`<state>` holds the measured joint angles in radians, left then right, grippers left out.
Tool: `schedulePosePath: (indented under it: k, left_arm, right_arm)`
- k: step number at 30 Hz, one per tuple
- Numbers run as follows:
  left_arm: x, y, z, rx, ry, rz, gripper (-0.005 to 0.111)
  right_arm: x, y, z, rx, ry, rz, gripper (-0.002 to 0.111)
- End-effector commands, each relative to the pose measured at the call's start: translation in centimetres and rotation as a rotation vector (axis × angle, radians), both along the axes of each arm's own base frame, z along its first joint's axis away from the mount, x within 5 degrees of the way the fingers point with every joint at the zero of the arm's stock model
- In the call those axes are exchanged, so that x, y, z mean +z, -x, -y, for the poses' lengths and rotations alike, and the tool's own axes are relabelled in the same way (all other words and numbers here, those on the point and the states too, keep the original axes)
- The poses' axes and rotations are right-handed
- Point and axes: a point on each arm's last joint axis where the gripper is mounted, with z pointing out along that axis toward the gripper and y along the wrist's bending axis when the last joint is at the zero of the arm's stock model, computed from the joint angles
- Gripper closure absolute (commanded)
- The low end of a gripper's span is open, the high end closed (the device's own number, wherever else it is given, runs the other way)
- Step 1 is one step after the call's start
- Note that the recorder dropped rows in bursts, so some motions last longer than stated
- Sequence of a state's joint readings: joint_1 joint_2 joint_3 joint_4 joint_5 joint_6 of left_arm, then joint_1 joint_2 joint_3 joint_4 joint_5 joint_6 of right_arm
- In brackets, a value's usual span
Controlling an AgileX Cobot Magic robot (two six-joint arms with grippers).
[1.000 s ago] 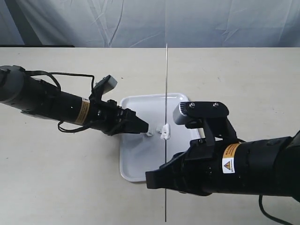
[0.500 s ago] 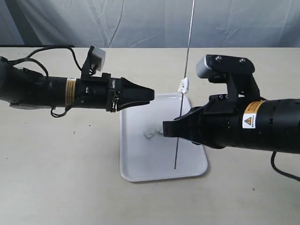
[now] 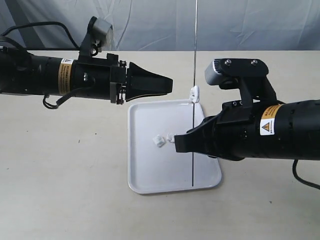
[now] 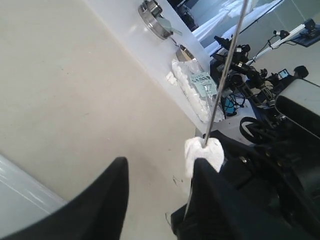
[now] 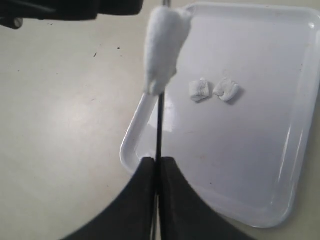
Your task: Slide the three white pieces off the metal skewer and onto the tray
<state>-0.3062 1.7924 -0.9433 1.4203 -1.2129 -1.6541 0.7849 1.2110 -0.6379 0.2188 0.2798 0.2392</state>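
Above the tray (image 3: pixel 150 170), the thin metal skewer (image 3: pixel 194 50) runs off-frame; right gripper (image 5: pixel 157 165) pinches it, left gripper (image 4: pixel 159 175) gapes empty.

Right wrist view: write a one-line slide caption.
Right tool grips the metal skewer carrying one white piece; two pieces lie on the tray.

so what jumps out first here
A thin metal skewer stands nearly upright over the tray, pinched in the right end effector, with one white piece threaded on it. Two more pieces lie side by side on the tray, and the left end effector hovers open beside the skewered one.
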Motion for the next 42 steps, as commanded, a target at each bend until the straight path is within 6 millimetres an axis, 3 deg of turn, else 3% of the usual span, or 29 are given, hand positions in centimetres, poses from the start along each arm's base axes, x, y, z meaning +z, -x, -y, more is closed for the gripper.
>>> schedulePosePath:
  k: [1, 7, 42]
  left_arm:
    - [0.3, 0.9, 0.7, -0.062, -0.020, 0.011, 0.067]
    - [0.5, 1.9, 2.4, -0.106, 0.001, 0.037, 0.067]
    - [0.3, 1.3, 2.8, -0.052, 0.057, 0.056, 0.067]
  right_arm:
    - [0.3, -0.1, 0.1, 0.010, 0.004, 0.025, 0.109]
    - [0.4, -0.1, 0.1, 0.004, -0.004, 0.019, 0.109]
    - [1.6, 1.0, 0.2, 0.027, -0.095, -0.021, 0.109]
